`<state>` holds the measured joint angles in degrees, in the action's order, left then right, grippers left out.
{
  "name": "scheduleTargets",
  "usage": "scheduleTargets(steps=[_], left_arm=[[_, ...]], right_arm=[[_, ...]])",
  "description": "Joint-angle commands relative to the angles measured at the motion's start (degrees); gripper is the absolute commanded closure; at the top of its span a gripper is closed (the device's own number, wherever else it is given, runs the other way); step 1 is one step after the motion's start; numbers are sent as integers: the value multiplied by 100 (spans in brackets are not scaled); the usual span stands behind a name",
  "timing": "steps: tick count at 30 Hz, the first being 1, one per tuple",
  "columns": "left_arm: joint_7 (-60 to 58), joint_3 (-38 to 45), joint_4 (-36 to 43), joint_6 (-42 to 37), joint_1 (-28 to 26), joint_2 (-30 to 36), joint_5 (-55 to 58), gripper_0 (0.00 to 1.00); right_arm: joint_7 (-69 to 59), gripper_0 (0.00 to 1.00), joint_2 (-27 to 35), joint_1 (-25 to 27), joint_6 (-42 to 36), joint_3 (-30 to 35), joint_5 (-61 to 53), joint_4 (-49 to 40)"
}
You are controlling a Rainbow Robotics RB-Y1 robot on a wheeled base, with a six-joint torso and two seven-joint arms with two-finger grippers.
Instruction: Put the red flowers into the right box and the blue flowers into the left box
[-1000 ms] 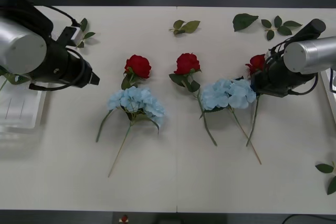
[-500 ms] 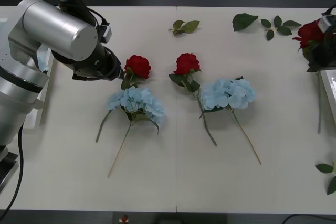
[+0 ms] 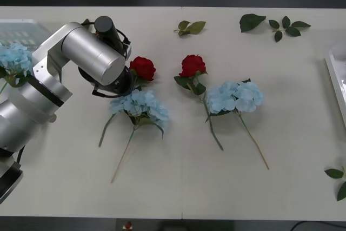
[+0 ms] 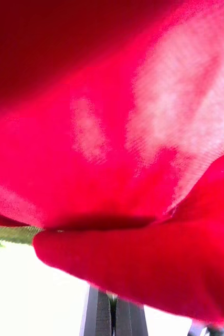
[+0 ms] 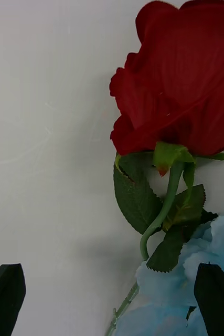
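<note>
From the front, the silver left arm reaches over the white table (image 3: 178,187), and its wrist ends just left of a deep-red artificial rose (image 3: 142,68) lying with its bloom toward the far side. Directly near of that rose lies a pale sky-blue hydrangea-like cluster (image 3: 140,104) on a thin stem. A second red rose (image 3: 193,65) lies mid-table, with another pale blue cluster (image 3: 234,96) to its right and slightly nearer. At the far left edge, a third blue cluster (image 3: 13,60) rests in the wide white plastic tray (image 3: 27,25), the left box. A narrow white rim at the right edge is the right box (image 3: 336,82). Loose green leaf sprigs (image 3: 190,26) lie along the far side.

In the right wrist view, red rose petals (image 4: 112,142) press close to the camera, and the right gripper (image 4: 113,315) has its dark fingers pinched together on something thin below the bloom; what they pinch cannot be told for sure.

In the left wrist view, the left gripper (image 5: 109,299) is spread wide, its black fingertips (image 5: 4,294) at both corners, above the first rose's green stem and leaves, where blue petals begin.
</note>
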<state>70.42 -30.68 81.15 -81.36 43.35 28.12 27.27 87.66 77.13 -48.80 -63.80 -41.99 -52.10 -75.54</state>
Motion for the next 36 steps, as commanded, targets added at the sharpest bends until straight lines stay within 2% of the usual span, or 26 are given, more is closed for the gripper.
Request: scheduleTargets(steps=[1,10,18,24,28,30,31,35,36], left_arm=[[112,88,-258,165,279,-202,-20,11],[129,88,-609,340,271,-386,-29,13],[112,79,-829,472,279,-509,-37,20],[112,44,-891,507,271,-509,-37,38],[77,-44,-891,551,271,-518,-37,41],[68,-44,-917,551,271,-509,-37,42],[77,-44,-926,551,271,-509,-37,46],[77,-44,-926,551,271,-509,-37,77],[77,-44,-926,551,271,-509,-37,83]], right_arm=[[471,100,48,169,377,42,288,320],[444,100,-304,476,966,42,877,892],[392,100,-612,529,1467,42,1272,1480],[392,100,-717,529,1643,42,1518,1823],[427,100,-752,547,1722,42,1589,2025],[436,92,-752,573,1739,42,1580,2069],[444,87,-752,590,1739,42,1589,2087],[401,53,-752,643,1845,42,1589,2113],[401,52,-752,652,1889,42,1580,2122]])
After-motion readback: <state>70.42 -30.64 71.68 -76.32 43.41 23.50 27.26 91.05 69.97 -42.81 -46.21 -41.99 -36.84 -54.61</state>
